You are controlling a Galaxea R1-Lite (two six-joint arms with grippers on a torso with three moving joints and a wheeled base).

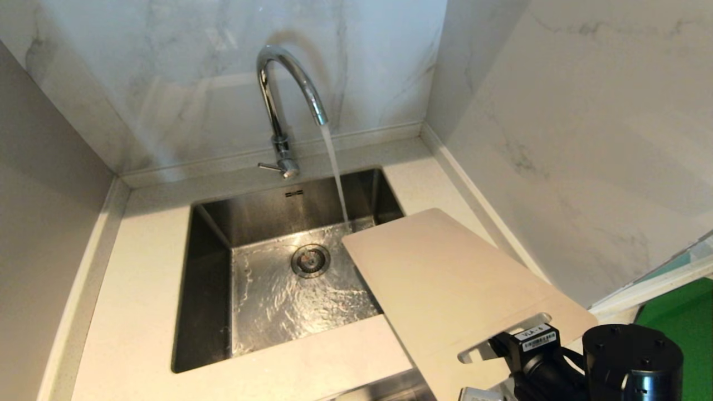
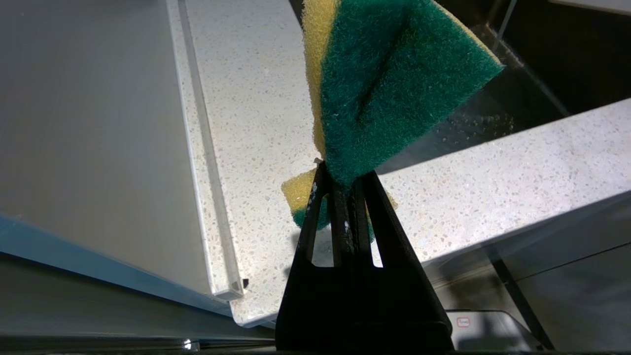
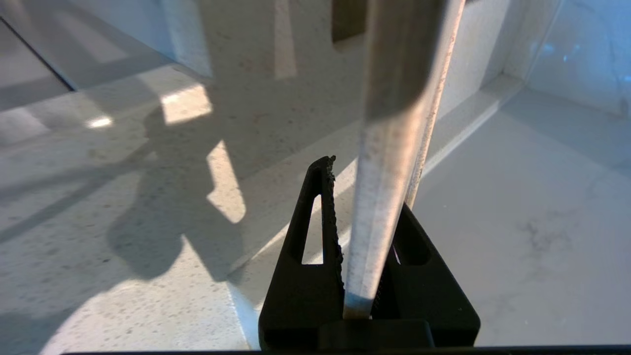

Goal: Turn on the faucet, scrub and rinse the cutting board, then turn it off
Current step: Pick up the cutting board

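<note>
The chrome faucet (image 1: pixel 284 83) stands behind the sink with water (image 1: pixel 336 172) pouring from its spout; its small lever (image 1: pixel 269 166) sticks out near the base. The cream cutting board (image 1: pixel 445 278) is held tilted above the sink's right rim, slot handle (image 1: pixel 504 340) nearest me. My right gripper (image 3: pixel 367 197) is shut on the board's edge (image 3: pixel 394 123) at that handle end. My left gripper (image 2: pixel 345 177) is shut on a green and yellow sponge (image 2: pixel 394 84) above the counter's front corner; it does not show in the head view.
The steel sink (image 1: pixel 211 289) has a wet floor and a round drain (image 1: pixel 310 260). Speckled white countertop (image 1: pixel 139 267) surrounds it, with marble walls behind and to the right. My right wrist (image 1: pixel 632 362) fills the lower right corner.
</note>
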